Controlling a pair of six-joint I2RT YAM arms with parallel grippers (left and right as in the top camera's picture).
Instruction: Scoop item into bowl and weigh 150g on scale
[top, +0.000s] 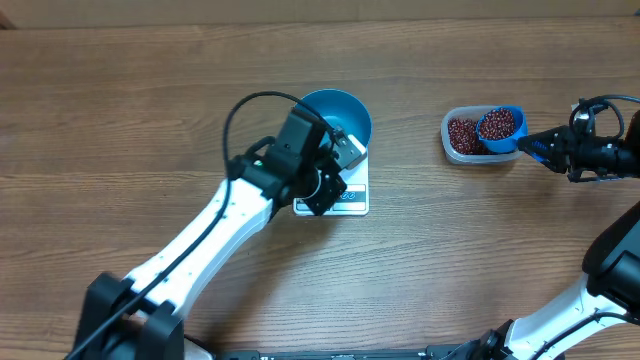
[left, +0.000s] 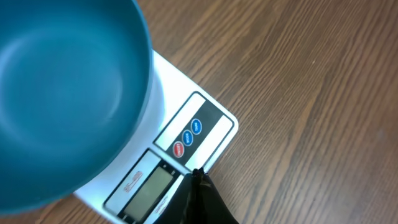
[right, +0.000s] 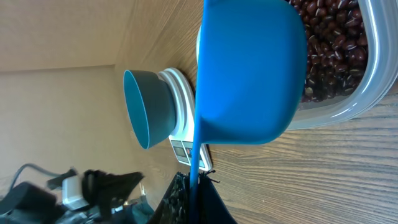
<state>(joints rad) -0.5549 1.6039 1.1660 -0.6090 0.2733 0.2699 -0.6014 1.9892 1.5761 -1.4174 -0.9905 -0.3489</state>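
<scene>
Beans (top: 499, 124) fill the small blue scoop (top: 501, 147), which our right pincer (top: 540, 148) clenches by the handle above the clear tub (top: 447, 135), at three o'clock from the blue bowl (top: 335, 105). The bowl sits on the white scale (top: 357, 203) mid-worktop (top: 150, 100) and looks empty, so we judge that nothing has been delivered. Our left pincer (left: 198, 177) is clenched on nothing, poised at the bowl's six o'clock, by the display. Tipping, repeating and weighing are left to do.
</scene>
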